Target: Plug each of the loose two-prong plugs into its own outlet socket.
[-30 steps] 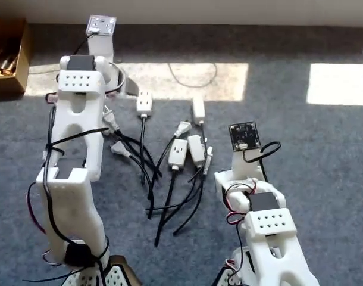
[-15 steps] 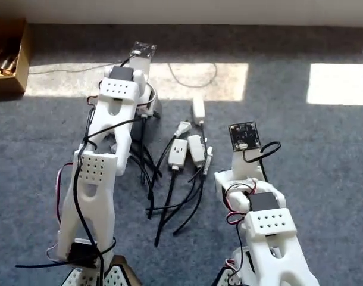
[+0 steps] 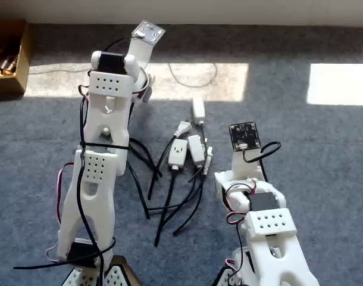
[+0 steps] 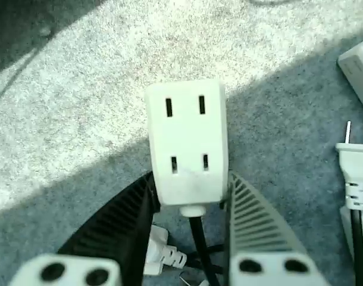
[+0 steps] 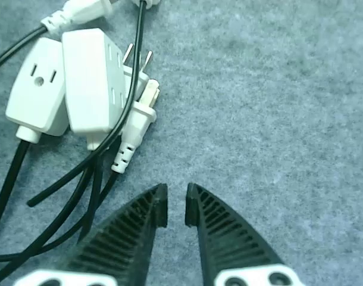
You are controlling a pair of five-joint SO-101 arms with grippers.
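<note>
Plugs & sockets mostly lie in one cord tangle point(image 3: 169, 205) mid-carpet; all places below are vs that tangle. Far to its left & farther back, a wooden box point(image 3: 8, 56) sits by the carpet point(image 3: 324, 179) edge. Left arm point(image 3: 98, 173) runs along the tangle's left side & reaches past its far end. Left gripper point(image 4: 191, 182) is clamped on a white outlet socket point(image 4: 186, 131) at the cord end: black finger point(image 4: 119, 223) on one flank, sunlit black finger point(image 4: 256, 229) on the other, both touching. That socket is left of the tangle's far end; its face shows two pairs of slots, all vacant, w/ its black cord point(image 4: 197, 235) leaving btwn the fingers. On its tangle side, near but apart, lies a loose two-prong plug point(image 4: 355, 173), prongs bare. At the tangle's far tip sits a narrow socket point(image 3: 198, 108). In the tangle's middle a three-hole socket point(image 5: 36, 89) & a flat socket block point(image 5: 89, 83) lie side by side, touching; a cream plug point(image 5: 137, 122) rests against the block, prongs bare & in nothing. Right arm point(image 3: 268, 238) stands right of the tangle's near half. Right gripper point(image 5: 176, 193) hangs over bare carpet just right of the cream plug, fingers nearly closed, only a slit btwn tips, holding nothing.
</note>
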